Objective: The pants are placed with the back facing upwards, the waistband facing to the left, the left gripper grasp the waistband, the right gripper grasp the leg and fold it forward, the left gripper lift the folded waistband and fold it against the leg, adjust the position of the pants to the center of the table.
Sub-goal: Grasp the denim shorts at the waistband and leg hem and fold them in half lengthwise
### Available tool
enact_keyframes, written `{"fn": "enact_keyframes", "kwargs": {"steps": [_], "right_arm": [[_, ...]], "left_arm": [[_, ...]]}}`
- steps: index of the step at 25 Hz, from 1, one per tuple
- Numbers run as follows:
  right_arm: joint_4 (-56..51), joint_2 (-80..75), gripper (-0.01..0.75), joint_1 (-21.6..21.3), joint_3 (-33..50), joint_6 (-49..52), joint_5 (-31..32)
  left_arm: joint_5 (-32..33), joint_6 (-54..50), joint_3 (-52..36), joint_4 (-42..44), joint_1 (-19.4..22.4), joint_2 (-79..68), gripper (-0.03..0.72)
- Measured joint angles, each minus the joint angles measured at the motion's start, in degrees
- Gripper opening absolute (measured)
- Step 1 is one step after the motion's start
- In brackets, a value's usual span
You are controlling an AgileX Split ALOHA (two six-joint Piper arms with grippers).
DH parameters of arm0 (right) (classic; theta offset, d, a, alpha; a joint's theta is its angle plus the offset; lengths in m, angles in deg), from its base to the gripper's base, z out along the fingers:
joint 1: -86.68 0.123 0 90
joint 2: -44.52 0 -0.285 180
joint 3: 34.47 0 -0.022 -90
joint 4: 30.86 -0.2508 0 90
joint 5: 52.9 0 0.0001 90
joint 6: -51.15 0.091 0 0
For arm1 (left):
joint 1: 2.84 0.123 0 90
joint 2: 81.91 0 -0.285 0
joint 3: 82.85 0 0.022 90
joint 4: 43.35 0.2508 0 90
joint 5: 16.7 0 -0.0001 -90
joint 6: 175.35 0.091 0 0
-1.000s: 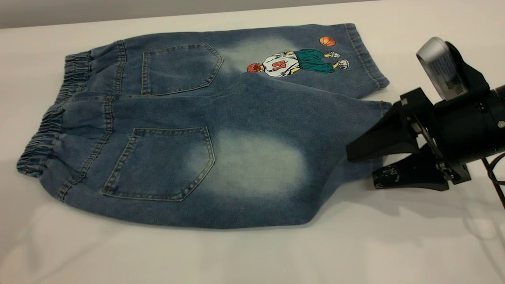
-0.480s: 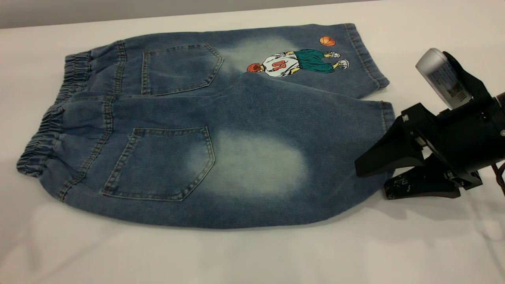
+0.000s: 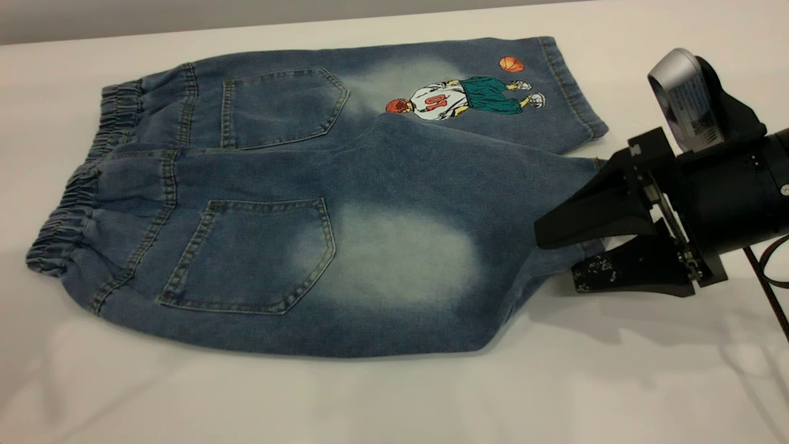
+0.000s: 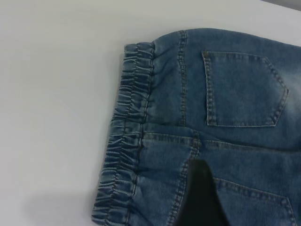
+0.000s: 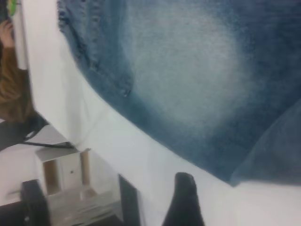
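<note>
The denim shorts (image 3: 320, 197) lie flat on the white surface (image 3: 394, 394), waistband (image 3: 80, 185) left. The right tool (image 3: 558, 259) hovers over the near leg's hem (image 3: 555, 246), fingers parted with no cloth between them. Closing shallowly risks the hem slipping free when lifted.

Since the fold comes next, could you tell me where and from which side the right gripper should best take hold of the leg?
Probably at the hem end of the leg, near its front corner, coming in low from the table's right side. That edge faces the right gripper, whose jaws stand open above it, both fingers clear of the tabletop. The cloth there already lifts slightly, so a finger can slide beneath.
</note>
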Motion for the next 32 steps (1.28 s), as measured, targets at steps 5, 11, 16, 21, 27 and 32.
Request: {"fn": "enact_keyframes", "kwargs": {"steps": [5, 11, 16, 21, 27, 32], "right_arm": [[-0.09, 0.00, 0.486, 0.00, 0.00, 0.00, -5.86], [0.19, 0.00, 0.478, 0.00, 0.00, 0.06, -5.89], [0.26, 0.00, 0.351, 0.00, 0.00, 0.06, -7.83], [0.26, 0.05, 0.162, 0.00, 0.00, 0.06, -9.70], [0.07, 0.62, 0.016, 0.00, 0.00, 0.06, -9.65], [1.27, 3.58, 0.013, 0.00, 0.00, 0.06, -9.58]], "left_arm": [[0.00, 0.00, 0.00, 0.00, 0.00, 0.00, 0.454], [0.00, 0.00, 0.00, 0.00, 0.00, 0.00, 0.454], [0.00, 0.00, 0.00, 0.00, 0.00, 0.00, 0.454], [-0.05, 0.00, 0.00, 0.00, 0.00, 0.00, 0.454], [0.08, 0.00, 0.00, 0.00, 0.00, 0.00, 0.454], [3.32, -0.11, 0.00, 0.00, 0.00, 0.00, 0.454]]}}
